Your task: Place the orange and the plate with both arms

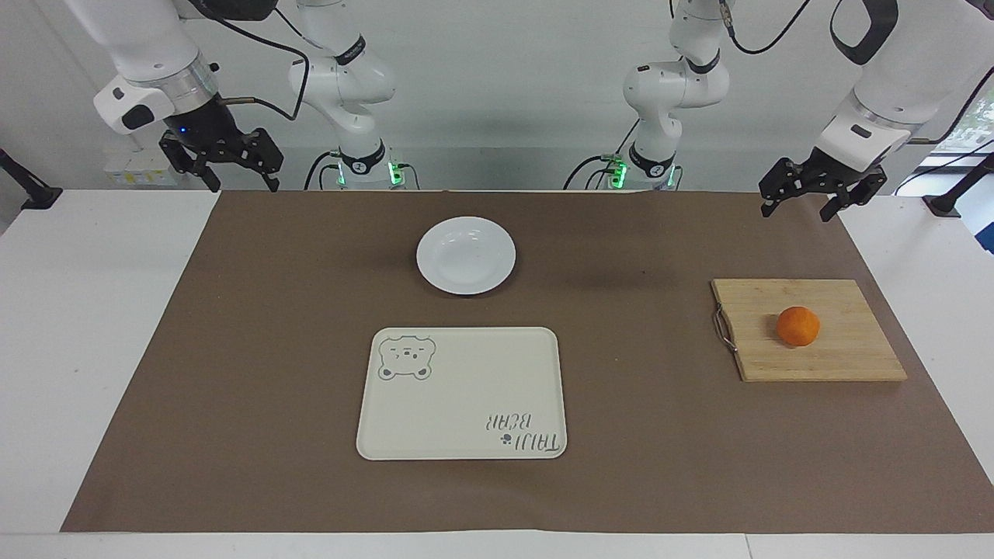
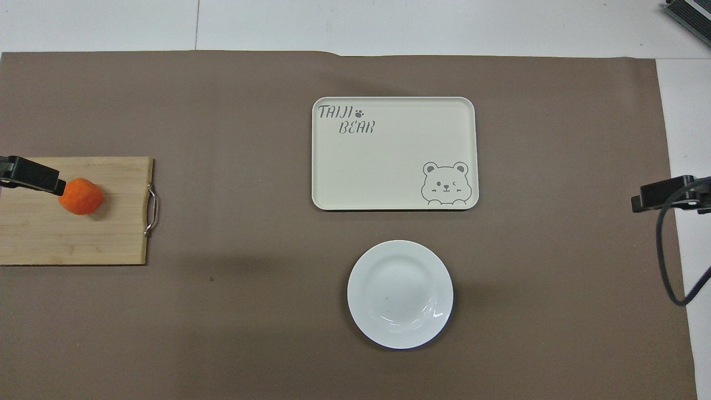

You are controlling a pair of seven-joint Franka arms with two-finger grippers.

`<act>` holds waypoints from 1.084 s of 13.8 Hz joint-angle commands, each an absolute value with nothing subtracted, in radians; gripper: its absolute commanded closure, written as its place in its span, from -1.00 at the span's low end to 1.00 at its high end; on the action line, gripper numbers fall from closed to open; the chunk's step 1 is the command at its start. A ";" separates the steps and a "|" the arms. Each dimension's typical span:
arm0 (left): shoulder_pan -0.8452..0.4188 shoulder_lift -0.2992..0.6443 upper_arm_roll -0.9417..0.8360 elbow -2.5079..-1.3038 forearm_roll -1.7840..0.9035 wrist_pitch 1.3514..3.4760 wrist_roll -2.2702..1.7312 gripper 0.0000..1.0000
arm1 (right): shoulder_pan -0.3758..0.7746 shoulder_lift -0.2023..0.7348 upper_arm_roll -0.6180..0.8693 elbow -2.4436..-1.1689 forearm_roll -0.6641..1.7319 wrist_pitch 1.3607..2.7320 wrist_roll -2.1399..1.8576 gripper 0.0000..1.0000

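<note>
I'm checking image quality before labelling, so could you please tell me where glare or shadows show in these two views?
Overhead view: small bright glints sit on the plate rim on the side nearer the robots, and the orange casts a short soft shadow on the cutting board. Facing view: a faint dark patch lies on the brown mat beside the plate; the tray looks evenly lit.
</note>
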State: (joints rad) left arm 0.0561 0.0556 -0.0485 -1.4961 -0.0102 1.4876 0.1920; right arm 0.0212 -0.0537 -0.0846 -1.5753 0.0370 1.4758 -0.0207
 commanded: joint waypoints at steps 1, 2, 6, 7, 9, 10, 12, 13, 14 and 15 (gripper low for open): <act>0.090 0.083 -0.055 -1.459 0.011 1.503 0.254 -1.00 | 0.015 -0.064 -0.083 -1.575 0.055 1.457 -0.002 -1.00; 0.100 0.095 -0.055 -1.459 0.011 1.511 0.270 -1.00 | 0.015 -0.064 -0.086 -1.575 0.055 1.459 -0.002 -1.00; 0.135 0.127 -0.052 -1.460 0.012 1.555 0.342 -1.00 | 0.015 -0.064 -0.080 -1.575 0.055 1.460 -0.003 -1.00; 0.144 0.127 -0.052 -1.462 0.015 1.572 0.368 -1.00 | 0.015 -0.064 -0.080 -1.575 0.055 1.460 -0.003 -1.00; 0.156 0.129 -0.052 -1.471 0.015 1.601 0.388 -1.00 | 0.015 -0.064 -0.080 -1.575 0.055 1.460 -0.003 -1.00; 0.164 0.132 -0.052 -1.471 0.015 1.605 0.397 -1.00 | 0.015 -0.064 -0.080 -1.575 0.055 1.460 -0.003 -1.00; 0.176 0.137 -0.052 -1.473 0.014 1.621 0.419 -1.00 | 0.015 -0.066 -0.081 -1.577 0.055 1.451 -0.002 -1.00; 0.186 0.138 -0.052 -1.474 0.014 1.624 0.428 -1.00 | 0.015 -0.067 -0.086 -1.575 0.055 1.442 -0.002 -1.00; 0.190 0.140 -0.052 -1.474 0.014 1.632 0.442 -1.00 | 0.014 -0.067 -0.089 -1.575 0.055 1.442 -0.002 -1.00; 0.192 0.147 -0.052 -1.473 0.014 1.646 0.449 -1.00 | 0.014 -0.067 -0.090 -1.575 0.054 1.442 -0.002 -1.00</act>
